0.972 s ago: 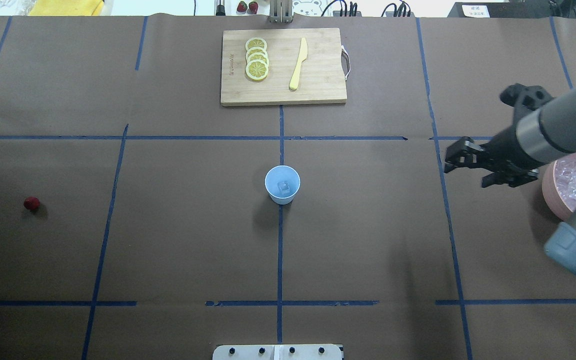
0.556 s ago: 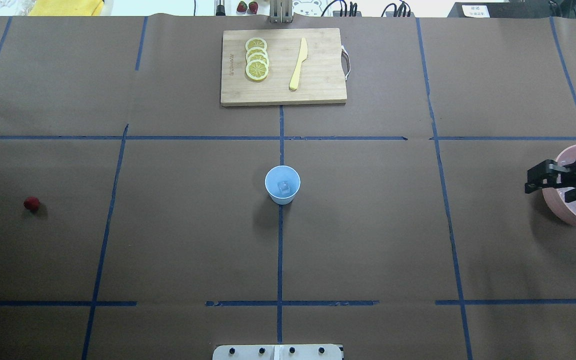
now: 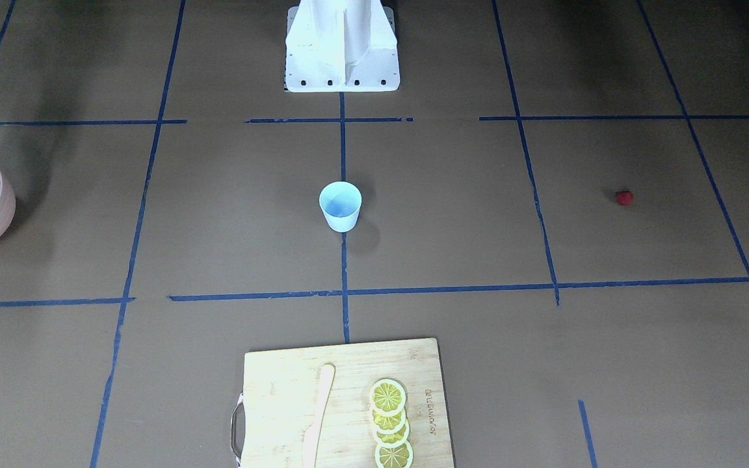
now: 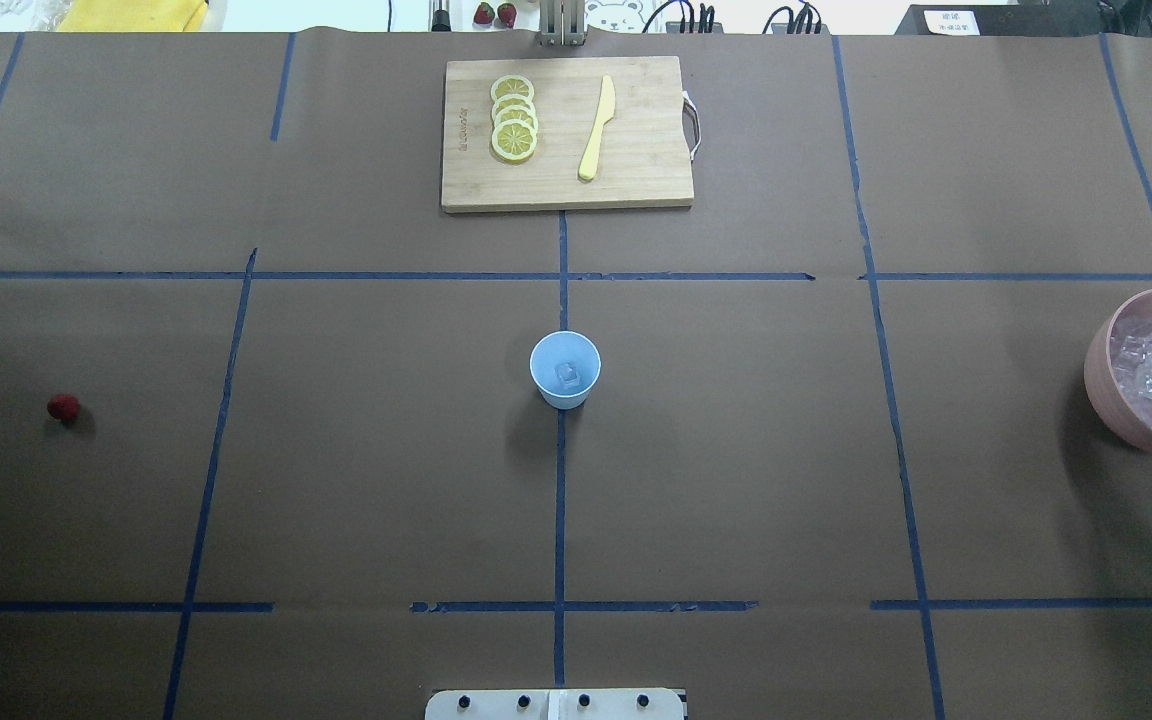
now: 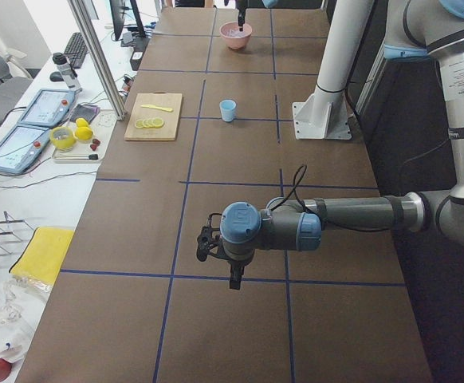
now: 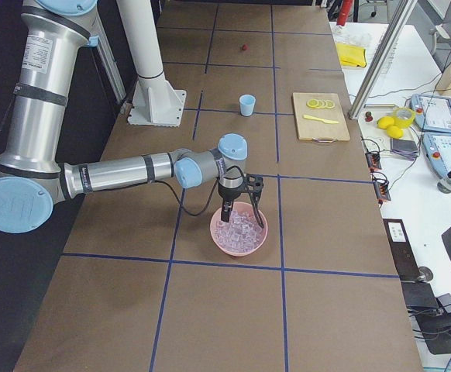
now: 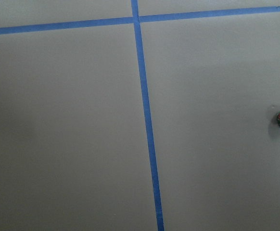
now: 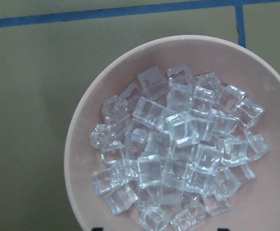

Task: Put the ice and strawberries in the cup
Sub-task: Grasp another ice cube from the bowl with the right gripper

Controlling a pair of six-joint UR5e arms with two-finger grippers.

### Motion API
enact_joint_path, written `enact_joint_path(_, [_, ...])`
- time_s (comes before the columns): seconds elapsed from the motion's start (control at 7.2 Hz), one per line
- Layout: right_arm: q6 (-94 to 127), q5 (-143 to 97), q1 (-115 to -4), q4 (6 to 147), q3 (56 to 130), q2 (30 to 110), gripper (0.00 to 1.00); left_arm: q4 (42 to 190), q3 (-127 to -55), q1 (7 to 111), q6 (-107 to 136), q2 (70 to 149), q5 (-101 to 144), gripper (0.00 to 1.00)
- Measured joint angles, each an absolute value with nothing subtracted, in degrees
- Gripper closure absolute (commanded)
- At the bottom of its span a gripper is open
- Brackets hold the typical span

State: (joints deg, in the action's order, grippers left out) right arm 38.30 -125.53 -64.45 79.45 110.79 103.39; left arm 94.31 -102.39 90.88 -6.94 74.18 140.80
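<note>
One clear ice cube (image 4: 566,374) lies in the pale blue cup (image 4: 566,398) — small red strawberry (image 4: 63,406) not yet; right gripper (image 6: 242,218) jaws wide, empty — left gripper (image 5: 220,267) jaws: cannot tell.

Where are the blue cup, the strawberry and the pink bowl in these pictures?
cup (image 4: 566,396), overhead view, on its outer wall below the rim.
strawberry (image 4: 63,406), overhead view, on the berry's middle.
pink bowl (image 8: 78,154), right wrist view, on its bare inner wall, left side.

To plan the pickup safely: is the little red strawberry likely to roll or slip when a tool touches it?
The strawberry looks round and lies free on flat paper, so a side nudge would probably roll it. It is tiny, so likely very light.
</note>
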Motion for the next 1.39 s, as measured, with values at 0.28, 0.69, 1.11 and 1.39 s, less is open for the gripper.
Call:
enact_joint_path(0.28, [37.91,-125.44,-64.5,79.38,107.83,101.16,0.16,94.31,-102.42,90.88,-6.94,74.18,140.8,0.0])
enact_joint_path(0.69, [37.86,-125.42,-64.51,75.9,103.77,100.13,0.18,94.31,-102.36,90.84,-6.94,74.18,140.8,0.0])
enact_joint_path(1.11, [38.24,-125.48,-64.44,74.59,102.92,99.79,0.24,94.33,-102.45,90.88,-6.94,74.12,140.8,0.0])
enact_joint_path(1.39, [38.31,-125.53,-64.43,74.5,102.27,99.24,0.24,94.38,-102.67,90.88,-6.96,73.86,140.8,0.0])
